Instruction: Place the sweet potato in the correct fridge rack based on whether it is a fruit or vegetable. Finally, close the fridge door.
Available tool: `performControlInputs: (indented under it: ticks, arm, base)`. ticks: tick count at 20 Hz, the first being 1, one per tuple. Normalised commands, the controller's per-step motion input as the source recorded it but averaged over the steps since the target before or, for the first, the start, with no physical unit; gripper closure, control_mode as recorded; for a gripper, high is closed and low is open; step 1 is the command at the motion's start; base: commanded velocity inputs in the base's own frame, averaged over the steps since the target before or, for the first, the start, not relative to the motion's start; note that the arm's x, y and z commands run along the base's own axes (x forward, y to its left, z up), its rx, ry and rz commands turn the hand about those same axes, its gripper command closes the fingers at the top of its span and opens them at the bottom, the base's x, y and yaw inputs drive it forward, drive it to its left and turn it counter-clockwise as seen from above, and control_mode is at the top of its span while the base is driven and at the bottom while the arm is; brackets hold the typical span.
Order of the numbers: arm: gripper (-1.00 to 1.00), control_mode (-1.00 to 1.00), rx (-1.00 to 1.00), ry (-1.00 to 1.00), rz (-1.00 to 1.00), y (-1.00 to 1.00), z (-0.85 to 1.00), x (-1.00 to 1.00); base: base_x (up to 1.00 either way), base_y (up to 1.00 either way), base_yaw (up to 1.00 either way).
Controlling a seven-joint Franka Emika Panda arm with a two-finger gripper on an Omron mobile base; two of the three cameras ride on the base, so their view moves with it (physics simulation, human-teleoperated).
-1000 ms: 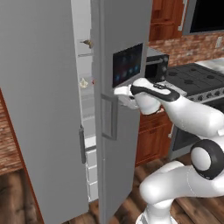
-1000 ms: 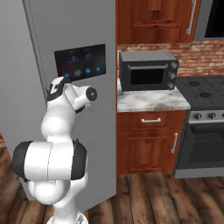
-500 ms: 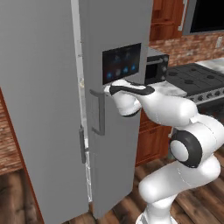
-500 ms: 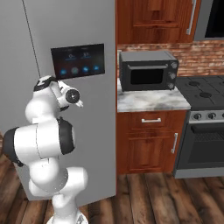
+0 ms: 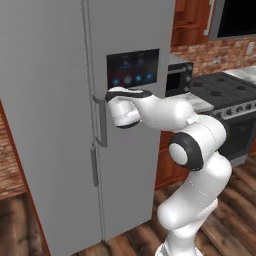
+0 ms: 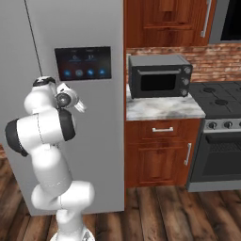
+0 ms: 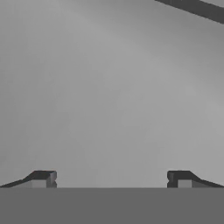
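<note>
Grey door: the fridge door [image 5: 130, 150] looks shut against the plain grey door [image 5: 45, 125] beside it, only a thin seam between them
Display: black touch panel [image 5: 133, 68] lit with small blue icons, set high on the fridge door
Handle: vertical grey bar handle [image 5: 101, 121] near the seam, just beside the white hand
Tool: the tool [image 7: 111, 179] has its dark finger tips spread wide apart, nothing between them, facing a flat grey surface up close
Arm: the white arm reaches from the base up to the door front, below the touch panel
Sweet potato: can't be seen
Counter: marble counter [image 6: 162, 107] to the right carries a dark microwave [image 6: 159, 75]
Stove: black range [image 6: 221, 94] just beside the counter
</note>
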Motion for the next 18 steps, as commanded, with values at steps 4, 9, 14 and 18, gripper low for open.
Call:
performControlInputs:
  ticks: [4, 9, 14, 18]
  arm:
    - [-1.0, -1.0, 0.0, -0.04, -0.22, 0.0, -0.24, 0.48]
    - [-1.0, -1.0, 0.0, -0.03, -0.18, 0.0, -0.21, 0.47]
    - [-1.0, -1.0, 0.0, -0.01, -0.15, 0.0, -0.11, 0.45]
    - [-1.0, -1.0, 0.01, 0.0, -0.14, -0.13, -0.16, 0.56]
  base:
    - [0.0, 0.0, 0.0]
    - [0.0, 0.0, 0.0]
    - [0.0, 0.0, 0.0]
    - [0.0, 0.0, 0.0]
